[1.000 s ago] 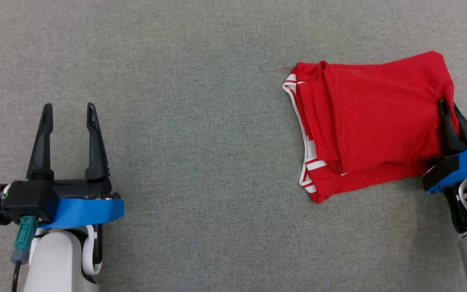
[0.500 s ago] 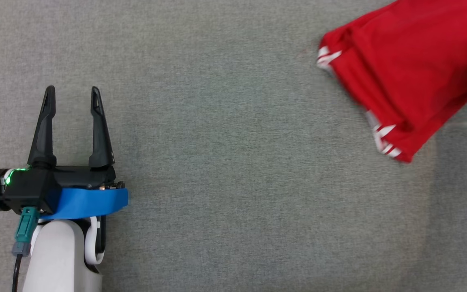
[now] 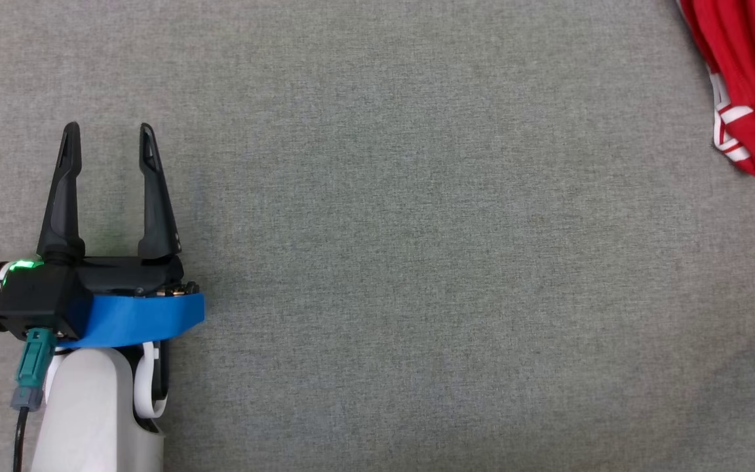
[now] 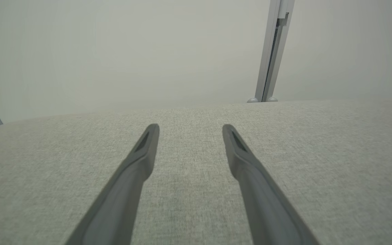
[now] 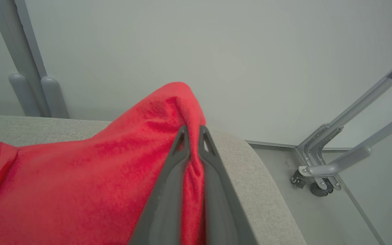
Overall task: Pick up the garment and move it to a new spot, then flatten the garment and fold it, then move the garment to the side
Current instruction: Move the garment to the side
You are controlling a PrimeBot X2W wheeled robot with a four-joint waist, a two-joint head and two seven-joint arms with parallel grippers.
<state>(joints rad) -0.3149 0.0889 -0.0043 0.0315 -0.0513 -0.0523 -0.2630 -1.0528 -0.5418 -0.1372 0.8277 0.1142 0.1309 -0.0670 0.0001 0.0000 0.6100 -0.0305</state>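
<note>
A grey fabric worktop (image 3: 377,262) lies under both arms, with a pale wall (image 5: 250,51) behind it.

The red garment (image 3: 754,59), with white stripes on one edge, is at the far right of the worktop. It sits in the upper right corner of the head view and is partly cut off by the picture's border. It seems to be folded in layers. In the right wrist view the right pincer (image 5: 193,131) is closed on a ridge of the cloth. Its two fingers are almost together with red fabric between them, and the cloth rises in a peak at the tips. This place is near the rounded corner of the worktop. Beyond the corner are the floor and a metal frame on a small wheel (image 5: 318,185).

The left pincer (image 3: 109,131) is well apart from the garment, at the lower left. Its fingers are spread wide with nothing between them.

The step in hand is probably moving the folded garment to the side. To do it well, the right arm should carry the cloth low, so the layers do not fall open. It should lay the garment fully on the worktop, not over the corner. Then the fingers should open and pull straight back, so the top layer is not dragged.
</note>
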